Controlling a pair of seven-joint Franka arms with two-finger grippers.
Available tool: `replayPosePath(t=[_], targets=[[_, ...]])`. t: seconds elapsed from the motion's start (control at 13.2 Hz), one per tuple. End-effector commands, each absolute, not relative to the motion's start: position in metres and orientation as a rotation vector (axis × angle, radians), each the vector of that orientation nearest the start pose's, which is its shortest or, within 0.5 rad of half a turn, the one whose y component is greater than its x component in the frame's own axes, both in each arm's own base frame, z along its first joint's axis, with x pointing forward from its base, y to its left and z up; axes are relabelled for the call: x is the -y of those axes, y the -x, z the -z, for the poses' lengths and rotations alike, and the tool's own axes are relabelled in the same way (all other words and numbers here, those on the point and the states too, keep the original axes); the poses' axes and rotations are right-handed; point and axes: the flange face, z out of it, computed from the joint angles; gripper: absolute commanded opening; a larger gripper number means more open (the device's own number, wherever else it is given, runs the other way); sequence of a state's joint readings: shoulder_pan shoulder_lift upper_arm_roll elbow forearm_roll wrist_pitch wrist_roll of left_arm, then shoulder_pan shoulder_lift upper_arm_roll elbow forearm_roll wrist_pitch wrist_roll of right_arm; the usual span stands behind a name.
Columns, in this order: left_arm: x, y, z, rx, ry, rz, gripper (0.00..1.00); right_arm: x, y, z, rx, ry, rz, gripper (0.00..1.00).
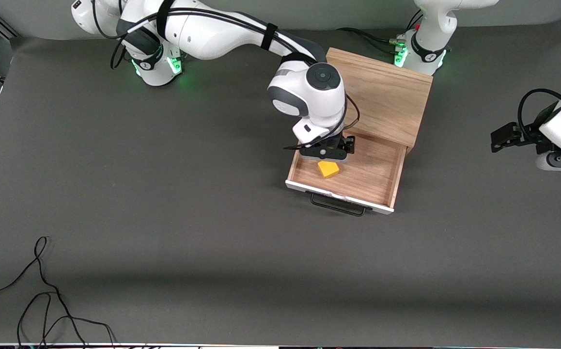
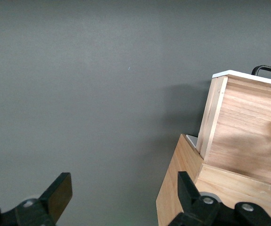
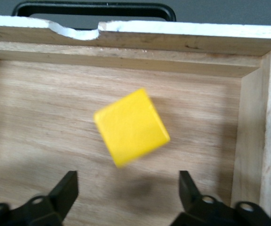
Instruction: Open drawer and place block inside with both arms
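Note:
The drawer (image 1: 367,174) stands pulled out of the light oak cabinet (image 1: 387,94), its white front and black handle (image 1: 337,206) toward the front camera. The yellow block (image 1: 328,168) is inside the drawer, tilted and blurred, touching no finger. My right gripper (image 1: 326,152) hangs open just over the drawer, above the block. In the right wrist view the block (image 3: 131,127) shows over the drawer floor (image 3: 41,103), ahead of the open right gripper (image 3: 127,181). My left gripper (image 1: 501,138) waits open and empty over the table, at the left arm's end.
Loose black cables (image 1: 43,291) lie near the front camera at the right arm's end. The left wrist view shows the left gripper (image 2: 122,183), open, beside the cabinet's side (image 2: 182,188) and the drawer (image 2: 248,136). The drawer's white front has a chipped notch (image 3: 79,32).

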State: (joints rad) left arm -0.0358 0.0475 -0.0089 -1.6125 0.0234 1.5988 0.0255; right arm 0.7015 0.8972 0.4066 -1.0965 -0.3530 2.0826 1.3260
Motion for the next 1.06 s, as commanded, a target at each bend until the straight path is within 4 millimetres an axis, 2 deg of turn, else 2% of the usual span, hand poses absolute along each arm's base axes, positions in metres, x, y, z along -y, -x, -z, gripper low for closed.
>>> replayPosePath(t=[0.0, 0.23, 0.38, 0.53, 0.68, 0.84, 0.99], targets=[[0.021, -0.566, -0.586, -0.143, 3.104, -0.081, 1.0, -0.636, -0.459, -0.334, -0.393, 2.995, 0.149, 1.0], [0.022, -0.566, -0.586, -0.143, 3.106, -0.081, 1.0, -0.623, -0.458, -0.39, -0.419, 3.025, 0.17, 1.0], [0.022, -0.566, -0.586, -0.143, 3.106, -0.081, 1.0, -0.599, -0.468, -0.435, -0.457, 3.041, 0.199, 1.0], [0.022, -0.566, -0.586, -0.143, 3.104, -0.081, 1.0, -0.565, -0.489, -0.469, -0.496, 3.048, 0.218, 1.0], [0.022, -0.566, -0.586, -0.146, 3.104, -0.083, 1.0, -0.524, -0.514, -0.499, -0.457, 3.041, 0.141, 1.0], [0.023, -0.566, -0.586, -0.148, 3.104, -0.081, 1.0, -0.476, -0.535, -0.515, -0.484, 3.039, 0.087, 1.0], [0.023, -0.566, -0.586, -0.148, 3.104, -0.083, 1.0, -0.43, -0.55, -0.537, -0.427, 3.041, 0.073, 1.0]])
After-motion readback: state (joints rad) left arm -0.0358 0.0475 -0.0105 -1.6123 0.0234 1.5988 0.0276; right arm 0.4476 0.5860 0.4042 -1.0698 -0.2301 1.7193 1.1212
